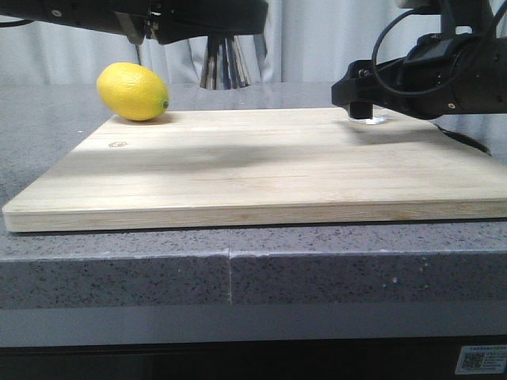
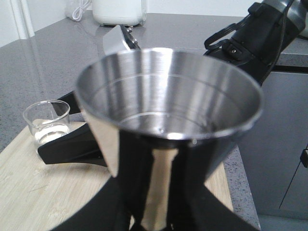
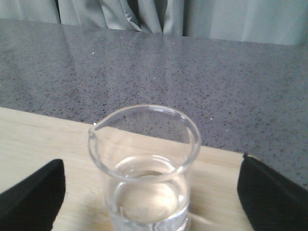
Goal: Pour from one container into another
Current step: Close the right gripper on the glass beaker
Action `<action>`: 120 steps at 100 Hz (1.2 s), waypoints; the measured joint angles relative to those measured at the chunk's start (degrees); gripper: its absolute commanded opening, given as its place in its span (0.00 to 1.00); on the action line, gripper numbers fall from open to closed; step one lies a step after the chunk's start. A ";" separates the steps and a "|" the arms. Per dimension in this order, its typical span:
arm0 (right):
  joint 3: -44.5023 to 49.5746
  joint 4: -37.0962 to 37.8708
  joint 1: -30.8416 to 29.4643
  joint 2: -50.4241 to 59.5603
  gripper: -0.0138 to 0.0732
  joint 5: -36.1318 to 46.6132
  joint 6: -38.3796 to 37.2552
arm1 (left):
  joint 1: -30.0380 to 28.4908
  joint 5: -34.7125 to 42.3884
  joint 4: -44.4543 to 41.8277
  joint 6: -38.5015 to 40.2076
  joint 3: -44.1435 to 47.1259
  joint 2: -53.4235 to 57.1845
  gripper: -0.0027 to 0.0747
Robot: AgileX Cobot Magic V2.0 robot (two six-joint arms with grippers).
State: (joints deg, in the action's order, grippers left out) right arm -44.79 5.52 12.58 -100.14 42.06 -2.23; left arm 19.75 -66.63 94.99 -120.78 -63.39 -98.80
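The clear glass beaker (image 3: 144, 159) stands upright on the wooden board (image 1: 253, 170) near its far right corner, with a little clear liquid in its bottom. My right gripper (image 3: 151, 192) is open, one black finger on each side of the beaker and well apart from the glass. In the front view the right gripper (image 1: 366, 103) hides most of the beaker (image 1: 372, 119). The shiny steel jigger (image 2: 168, 115) is held upright above the board's back edge, with my left gripper (image 2: 163, 197) shut on its narrow middle. The jigger (image 1: 226, 63) hangs under the left arm.
A yellow lemon (image 1: 133, 91) lies on the board's far left corner. The board rests on a grey speckled counter (image 1: 238, 269). A white appliance (image 2: 119, 10) stands far back on the counter. Grey curtains hang behind.
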 measured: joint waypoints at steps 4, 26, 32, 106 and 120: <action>0.00 0.00 0.00 0.00 0.91 0.00 0.00 | 0.00 0.00 0.00 0.00 0.00 0.00 0.01; 0.00 0.73 0.00 0.00 0.91 0.00 -0.02 | 0.00 0.00 0.00 0.00 0.00 0.00 0.01; 0.00 1.33 0.00 0.00 0.91 0.00 -0.12 | 0.00 0.00 0.00 0.00 0.00 0.00 0.01; 0.00 1.81 0.00 0.00 0.73 0.07 -0.57 | 0.00 0.00 0.00 0.00 0.00 0.00 0.01; 0.00 2.42 0.00 0.00 0.70 0.07 -0.57 | 0.00 0.00 0.00 0.00 0.00 0.00 0.01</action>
State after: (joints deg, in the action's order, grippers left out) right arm -44.79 7.94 12.58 -100.14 42.13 -2.80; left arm 19.75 -66.63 94.99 -120.78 -63.39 -98.80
